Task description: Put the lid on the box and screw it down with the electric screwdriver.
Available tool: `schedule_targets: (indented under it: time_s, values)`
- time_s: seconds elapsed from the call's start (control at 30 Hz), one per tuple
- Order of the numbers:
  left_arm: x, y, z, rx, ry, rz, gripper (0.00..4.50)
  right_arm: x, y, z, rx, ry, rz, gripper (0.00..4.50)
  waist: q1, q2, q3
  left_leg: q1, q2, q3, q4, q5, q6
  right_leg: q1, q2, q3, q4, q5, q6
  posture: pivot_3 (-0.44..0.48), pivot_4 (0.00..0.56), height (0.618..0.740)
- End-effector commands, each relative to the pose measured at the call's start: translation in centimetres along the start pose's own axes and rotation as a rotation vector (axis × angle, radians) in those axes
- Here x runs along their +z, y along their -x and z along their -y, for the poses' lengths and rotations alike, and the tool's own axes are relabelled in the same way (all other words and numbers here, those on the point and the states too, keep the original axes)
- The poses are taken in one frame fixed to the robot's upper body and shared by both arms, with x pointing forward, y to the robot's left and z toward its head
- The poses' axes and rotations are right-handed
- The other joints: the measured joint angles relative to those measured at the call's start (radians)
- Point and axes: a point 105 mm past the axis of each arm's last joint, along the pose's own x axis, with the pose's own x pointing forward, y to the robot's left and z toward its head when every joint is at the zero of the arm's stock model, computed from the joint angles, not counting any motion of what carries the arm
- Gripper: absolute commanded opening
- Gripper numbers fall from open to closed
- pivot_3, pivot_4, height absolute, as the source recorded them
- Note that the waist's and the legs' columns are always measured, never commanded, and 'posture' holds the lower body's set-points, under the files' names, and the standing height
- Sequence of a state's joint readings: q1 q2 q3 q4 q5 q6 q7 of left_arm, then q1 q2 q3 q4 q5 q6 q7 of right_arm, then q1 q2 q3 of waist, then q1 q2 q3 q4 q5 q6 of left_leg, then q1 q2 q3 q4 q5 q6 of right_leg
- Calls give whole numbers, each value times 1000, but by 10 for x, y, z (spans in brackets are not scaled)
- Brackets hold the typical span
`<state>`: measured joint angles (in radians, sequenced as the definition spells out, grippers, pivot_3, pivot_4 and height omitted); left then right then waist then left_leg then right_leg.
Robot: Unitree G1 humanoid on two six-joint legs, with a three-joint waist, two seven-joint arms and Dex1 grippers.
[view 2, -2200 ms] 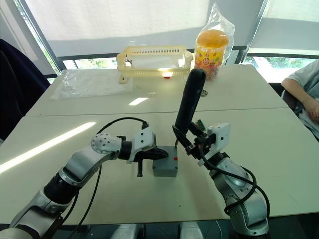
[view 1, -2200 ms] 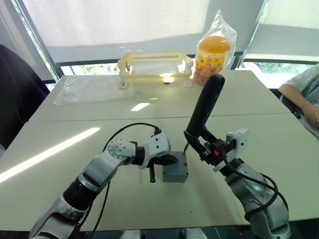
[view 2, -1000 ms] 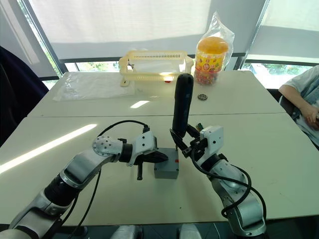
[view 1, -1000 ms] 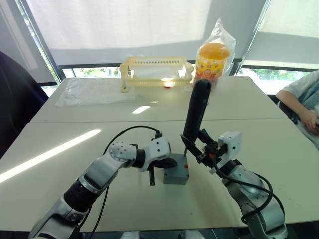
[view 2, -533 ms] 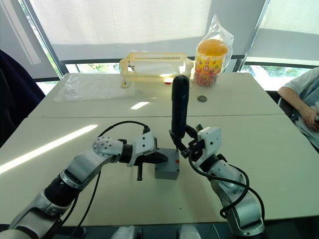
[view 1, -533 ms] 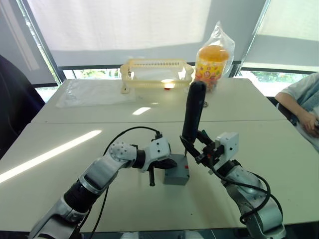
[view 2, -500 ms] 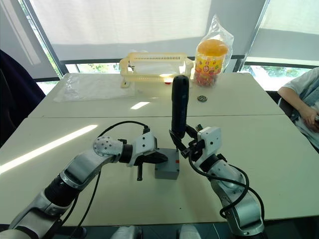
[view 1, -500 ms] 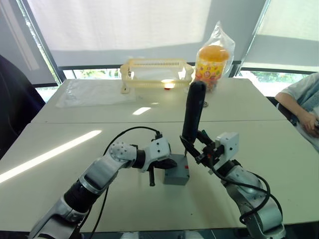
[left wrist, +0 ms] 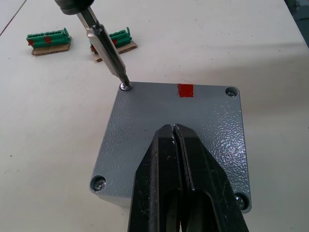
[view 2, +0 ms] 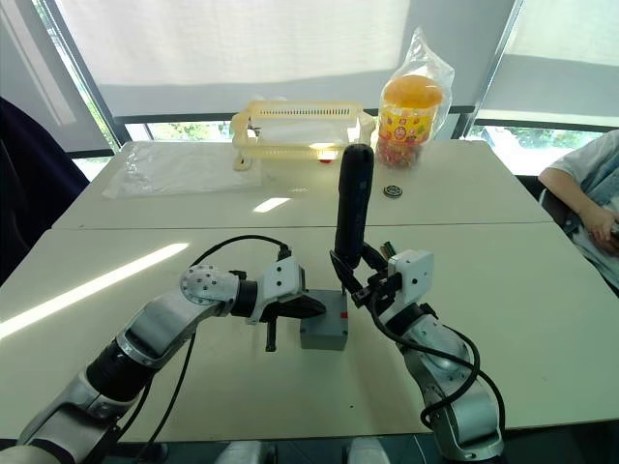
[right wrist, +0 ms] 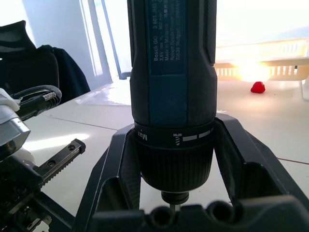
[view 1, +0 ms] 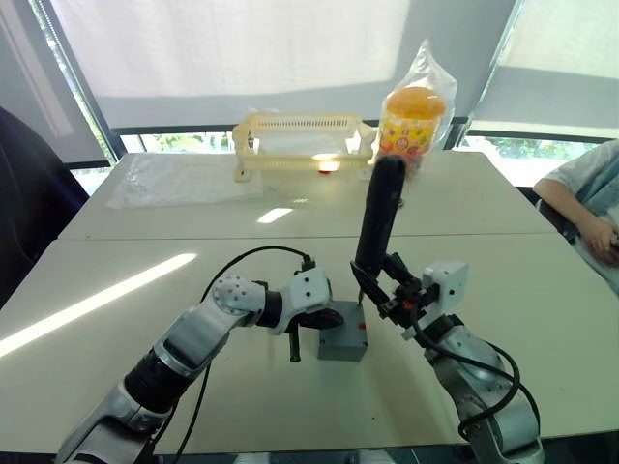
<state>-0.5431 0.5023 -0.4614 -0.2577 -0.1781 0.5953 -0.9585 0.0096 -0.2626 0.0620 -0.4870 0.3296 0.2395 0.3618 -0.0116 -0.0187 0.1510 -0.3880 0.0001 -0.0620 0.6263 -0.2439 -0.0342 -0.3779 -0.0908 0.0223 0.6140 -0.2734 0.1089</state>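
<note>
Overhead, one box sits on the worktop between two arms. Left wrist view: the left pincer, pressed together, rests on the lid (four corner screws, one red mark); the bit touches one screw; two green connectors lie beyond. Right wrist view: the right pincer clamps one electric screwdriver.

My left gripper, fingers pressed together, rests flat on the lid, which sits closed on the box on the pale table. The electric screwdriver leans in at a tilt, its metal bit seated in the screw at one far corner of the lid. A red mark shows at the lid's edge. Screws sit in the other three corners. Two green connector pieces lie beyond the box, well apart from it.
</note>
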Motion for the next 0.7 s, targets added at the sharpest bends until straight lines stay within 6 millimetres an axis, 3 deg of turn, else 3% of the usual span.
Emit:
schedule_targets:
  time_s: [0.03,0.27,0.7]
  values:
    - [-20,-2,5,-12,28,-72,0,-11,10,8,-46,-19,-35,1741,0,2,1,-1,0,0,0,0,0,0,0,0,0,0,0,0,150,740]
    - [-20,-3,5,-16,24,-70,0,30,12,-2,-10,9,81,1741,2,6,6,-8,-4,2,-2,0,0,-6,-4,0,0,0,0,0,150,740]
    - [-21,-4,4,-17,24,-72,0,54,6,-3,-12,13,155,1741,1,8,9,-15,-5,2,-1,1,1,-13,4,-3,1,0,1,0,150,740]
